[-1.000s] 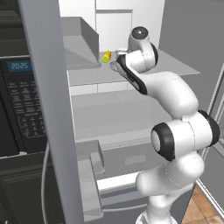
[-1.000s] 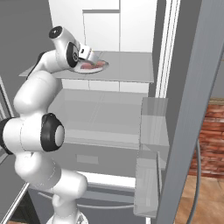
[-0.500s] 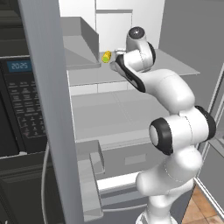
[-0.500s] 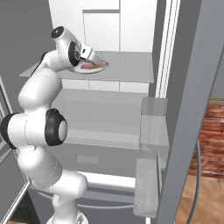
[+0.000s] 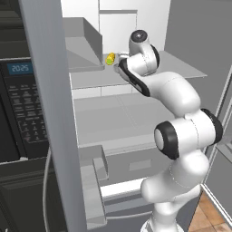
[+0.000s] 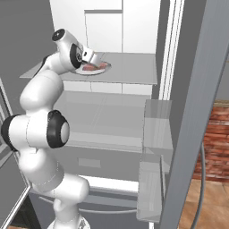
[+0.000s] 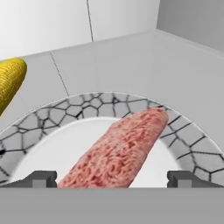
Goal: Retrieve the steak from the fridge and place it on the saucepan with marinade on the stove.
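Note:
The fridge (image 5: 45, 113) stands open with its white inside showing. On its upper shelf (image 6: 129, 71) lies a patterned plate (image 7: 100, 101) bearing the steak (image 7: 118, 148), a pinkish-red slab also visible under the hand (image 6: 93, 68). My gripper (image 7: 111, 179) is open right at the plate, its two dark fingertips (image 7: 41, 178) set either side of the steak's near end without closing on it. In the right base view my gripper (image 6: 91, 60) hangs just above the plate. The saucepan, marinade and stove are out of view.
A small yellow item (image 5: 110, 58) lies on the same shelf beside the plate (image 7: 8, 78). A black microwave stands left of the fridge. Door bins (image 6: 154, 129) jut out at the right, and a bottom drawer (image 5: 122, 186) sits low.
The arm's elbow and lower joints have shifted slightly while the hand has stayed at the plate. The jaws have stayed open.

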